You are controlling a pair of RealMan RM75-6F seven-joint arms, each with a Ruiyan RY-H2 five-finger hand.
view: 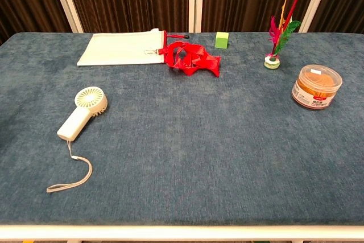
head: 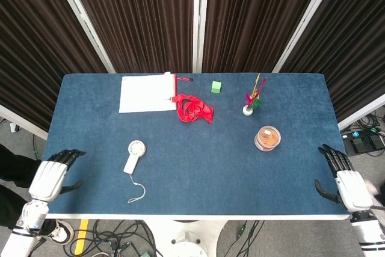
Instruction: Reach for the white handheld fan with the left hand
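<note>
Well apart from the white handheld fan (head: 133, 155), the left hand (head: 50, 177) has its fingers (head: 71, 154) spread, holding nothing

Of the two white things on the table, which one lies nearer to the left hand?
The white handheld fan, with its wrist cord trailing toward the near edge. The flat white pouch lies at the far side, well beyond the left hand.
</note>
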